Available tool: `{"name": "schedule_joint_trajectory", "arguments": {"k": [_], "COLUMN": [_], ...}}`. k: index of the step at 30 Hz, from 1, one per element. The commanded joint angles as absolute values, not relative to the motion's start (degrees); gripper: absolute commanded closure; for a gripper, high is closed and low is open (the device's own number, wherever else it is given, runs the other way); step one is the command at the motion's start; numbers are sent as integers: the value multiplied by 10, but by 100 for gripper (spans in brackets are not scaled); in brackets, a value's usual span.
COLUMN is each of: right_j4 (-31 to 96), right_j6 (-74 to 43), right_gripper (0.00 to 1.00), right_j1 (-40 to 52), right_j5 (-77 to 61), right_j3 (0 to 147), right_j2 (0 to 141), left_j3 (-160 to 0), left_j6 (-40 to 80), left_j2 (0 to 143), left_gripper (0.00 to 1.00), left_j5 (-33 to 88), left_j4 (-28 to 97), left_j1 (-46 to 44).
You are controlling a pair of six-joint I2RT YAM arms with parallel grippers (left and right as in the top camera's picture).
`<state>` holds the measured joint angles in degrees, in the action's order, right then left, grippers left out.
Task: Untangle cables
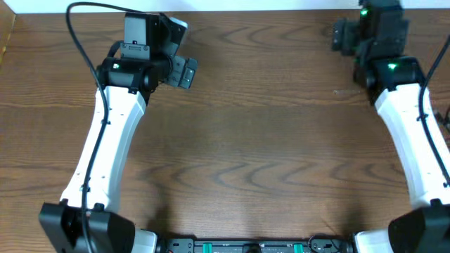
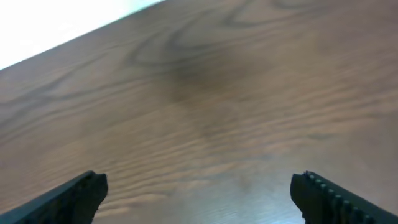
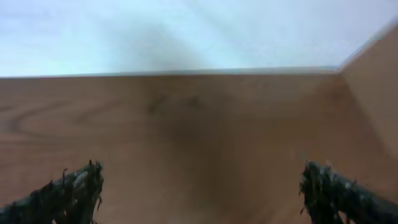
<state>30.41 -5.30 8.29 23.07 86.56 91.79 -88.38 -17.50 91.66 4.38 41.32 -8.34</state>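
The cables are in the overhead view; bare wood grain shows in all three views. My left gripper (image 1: 181, 49) sits left of the table's centre and is open; in the left wrist view the left gripper (image 2: 199, 183) has its black fingertips (image 2: 87, 190) far apart over bare wood with nothing between them. My right gripper (image 1: 369, 28) is at the far right corner. In the right wrist view the right gripper (image 3: 200, 180) is open too, its frayed dark fingertips (image 3: 81, 183) wide apart and empty, facing the table's back edge.
The wooden table (image 1: 246, 140) ends at a white wall (image 3: 186, 31) along the back. A light brown side panel (image 3: 373, 87) rises at the right corner. A thick black arm cable (image 1: 76, 31) loops over the left arm. The arm bases stand at the front edge.
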Motion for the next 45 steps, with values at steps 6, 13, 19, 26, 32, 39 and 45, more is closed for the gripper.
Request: {"name": "schedule_joint_trajectory", "arguments": {"k": [6,13,19,26,32,39,45], "right_j4": [325,327,412,480,472,474,474], "right_j6": [-192,-205,-267,-268,-239,-239,-239], "right_gripper": [1,1,1,1,1,1,1], "right_j1": [160,263,426,538,539,539,539], "right_j5": [400,415,604,635,635,635,635], "right_j3": [758,587,494,476,475,475,475], "right_j2": [774,550,322,220,232,232,232], "left_j3": [-878,-766,-621,-508,-478,-478,-478], "left_j6": [-119,-94,-77,-39,-40,-40,-40], "left_j2": [718,528,302,98,81,81,81], "left_gripper": [2,2,2,2,2,2,2], "left_j5": [-44,-77,-91,-127,-127,-127,-127], "left_j4": [413,418,397,402,411,458,480], "left_j1": [-81,-81,-81,-81,-81,-81,-81]}}
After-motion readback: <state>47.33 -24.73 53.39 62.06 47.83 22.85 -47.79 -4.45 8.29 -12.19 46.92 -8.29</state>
